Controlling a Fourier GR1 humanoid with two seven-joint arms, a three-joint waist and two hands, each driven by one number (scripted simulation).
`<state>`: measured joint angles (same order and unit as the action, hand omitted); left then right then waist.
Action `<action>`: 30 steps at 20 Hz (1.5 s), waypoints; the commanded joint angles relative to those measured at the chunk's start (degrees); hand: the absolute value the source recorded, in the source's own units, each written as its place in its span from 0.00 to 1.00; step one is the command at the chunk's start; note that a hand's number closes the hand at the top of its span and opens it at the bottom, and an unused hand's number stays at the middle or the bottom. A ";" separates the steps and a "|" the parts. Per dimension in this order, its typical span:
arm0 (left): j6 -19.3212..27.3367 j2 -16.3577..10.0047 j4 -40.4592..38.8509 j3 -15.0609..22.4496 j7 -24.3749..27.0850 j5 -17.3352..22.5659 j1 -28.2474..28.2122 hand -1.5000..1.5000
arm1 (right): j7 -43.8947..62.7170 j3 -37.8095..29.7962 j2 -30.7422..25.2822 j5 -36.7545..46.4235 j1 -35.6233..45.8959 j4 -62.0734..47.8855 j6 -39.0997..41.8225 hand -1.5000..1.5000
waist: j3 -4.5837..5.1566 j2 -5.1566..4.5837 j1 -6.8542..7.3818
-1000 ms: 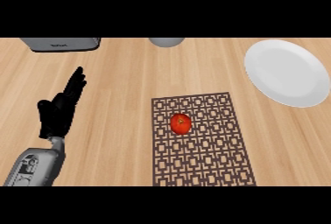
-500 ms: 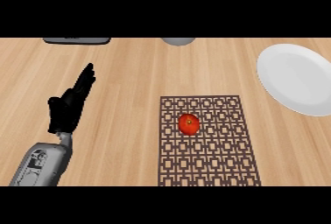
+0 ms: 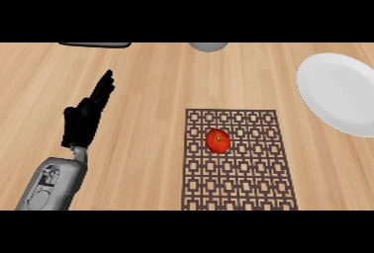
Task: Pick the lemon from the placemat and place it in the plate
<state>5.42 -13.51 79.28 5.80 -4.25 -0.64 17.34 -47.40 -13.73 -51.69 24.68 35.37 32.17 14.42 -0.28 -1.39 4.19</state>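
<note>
On the dark brown lattice placemat [image 3: 248, 183], in its upper half, the small red round fruit [image 3: 217, 141] meant as the lemon lies untouched. The round white plate [image 3: 343, 94] is found at two o'clock from it on the pale wooden desk [image 3: 146, 163]. The black left hand [image 3: 84, 121] is held at nine o'clock, fingers straight, gripping nothing. The fruit should be enclosed from above, lest it roll.

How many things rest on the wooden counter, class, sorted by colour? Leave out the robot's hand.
Red: 1, small round red fruit
White: 1, round white plate
Brown: 1, brown lattice placemat
Grey: 1, grey rounded object, cut off at the top edge
Dark: 1, flat dark object, cut off at the top left
Total: 5
</note>
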 commanded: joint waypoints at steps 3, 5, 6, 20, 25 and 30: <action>0.47 1.16 0.51 1.16 0.42 -1.33 0.61 0.50 | -0.45 5.79 4.81 8.53 6.80 -8.59 -7.89 1.00 | -0.02 -0.27 0.54; -0.48 -0.04 -0.69 -0.50 -0.81 -0.33 0.96 0.50 | 1.54 7.49 6.72 11.23 9.68 -10.02 -11.12 1.00 | 0.08 0.11 -0.26; 0.02 0.75 1.52 0.50 -1.13 -0.52 -0.46 0.50 | 1.32 8.87 8.65 13.17 7.65 -10.50 -15.26 1.00 | 0.02 0.02 0.46; -0.11 1.41 -1.19 -0.67 0.97 -0.94 -0.01 0.50 | 4.38 4.66 14.90 10.46 16.24 -24.96 -6.90 0.00 | -0.04 -0.39 0.18; -0.13 0.16 0.68 -1.61 -2.20 -0.80 1.09 0.50 | -0.09 -3.38 14.75 2.13 14.96 -26.37 -1.91 0.00 | -0.08 0.06 -1.15; 1.08 1.75 -0.49 -1.36 0.07 -1.45 0.91 0.50 | 4.15 -10.10 6.99 -4.29 16.78 -28.88 4.52 0.00 | -0.10 -0.30 -1.08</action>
<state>5.52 -12.28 78.78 4.81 -4.10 -1.83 17.94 -44.63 -19.26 -41.11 24.83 51.88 4.95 15.47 -0.36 -1.67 3.32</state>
